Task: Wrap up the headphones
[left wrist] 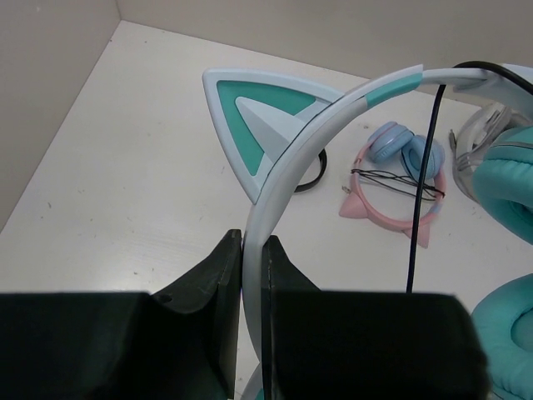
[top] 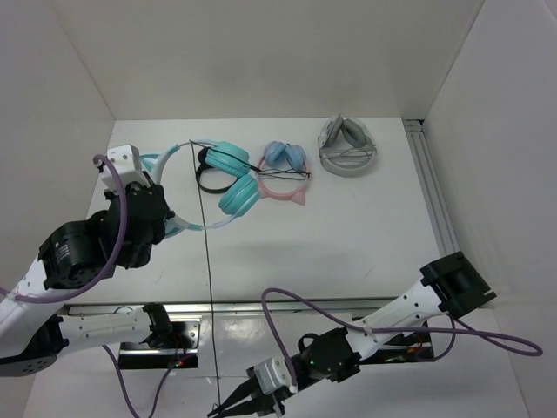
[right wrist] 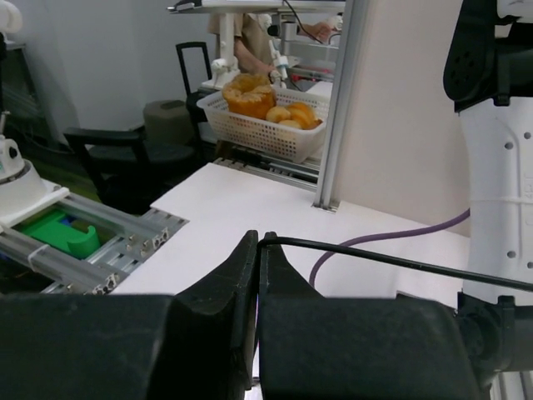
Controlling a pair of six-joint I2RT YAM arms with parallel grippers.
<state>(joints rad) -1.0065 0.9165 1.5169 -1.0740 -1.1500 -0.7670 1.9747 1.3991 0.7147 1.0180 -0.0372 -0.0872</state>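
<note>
We're clamping the white-and-teal headband (left wrist: 333,125) of the headphones (top: 237,193) in the left gripper (left wrist: 254,250), jaws squeezed narrow on the band. That is holding the set at the left side of the table (top: 348,252), close to the pink pair (top: 283,178). Down at the near edge, the right gripper (right wrist: 258,243) is nipping the thin black cable (top: 209,261), which is running straight and taut between the two. For a tidy wrap, we're judging the right arm should be circling the band under light tension. The left should be gripping firm, so no loop is slipping or snagging the cat ear (left wrist: 258,125).
</note>
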